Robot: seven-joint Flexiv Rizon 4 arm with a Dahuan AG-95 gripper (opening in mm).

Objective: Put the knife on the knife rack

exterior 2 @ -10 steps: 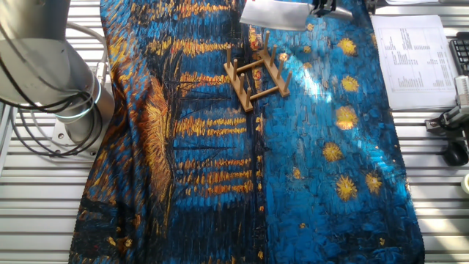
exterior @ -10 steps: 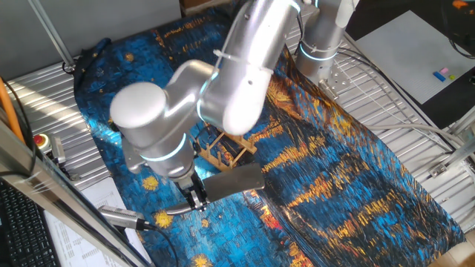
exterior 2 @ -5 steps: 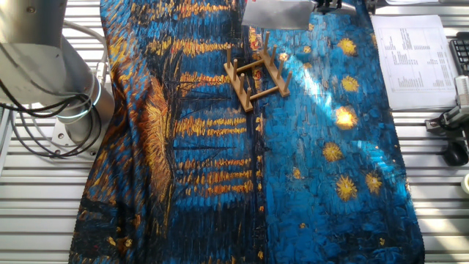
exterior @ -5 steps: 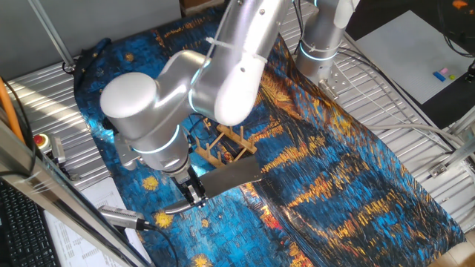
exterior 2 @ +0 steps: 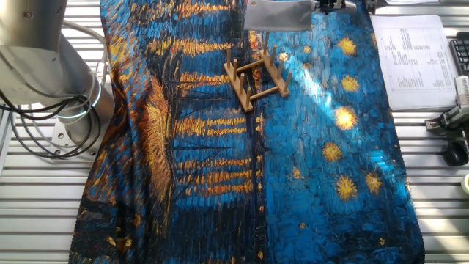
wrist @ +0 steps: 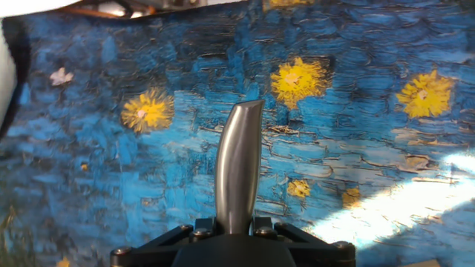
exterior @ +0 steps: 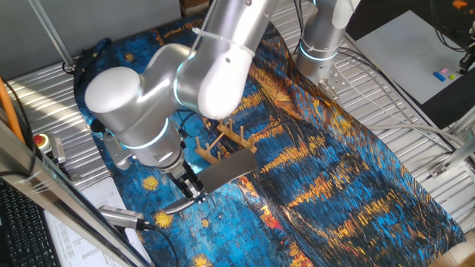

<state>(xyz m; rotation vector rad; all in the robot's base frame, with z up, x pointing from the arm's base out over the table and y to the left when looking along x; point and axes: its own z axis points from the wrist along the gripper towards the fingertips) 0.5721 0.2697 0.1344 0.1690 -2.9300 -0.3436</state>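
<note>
My gripper (exterior: 191, 185) is shut on the knife's rounded silver handle (wrist: 237, 167), which sticks out ahead of the fingers in the hand view. The broad grey blade (exterior: 228, 169) hangs in the air, tilted, just in front of the wooden knife rack (exterior: 226, 144). In the other fixed view the blade (exterior 2: 277, 15) is at the top edge, just beyond the rack (exterior 2: 256, 77), with the gripper (exterior 2: 330, 6) to its right. The rack stands upright on the blue painted cloth (exterior 2: 330, 169), its slots empty. The arm hides part of the rack in one fixed view.
A silver cylinder with a black cable (exterior: 122, 216) lies at the cloth's near-left edge. Printed paper (exterior 2: 414, 51) lies beside the cloth. A red button (exterior: 41, 141) sits at the left. The arm's base (exterior: 320, 44) stands at the back.
The arm has turned the knife a little, but the gripper has hardly moved from its place. The grip on the handle is unchanged.
</note>
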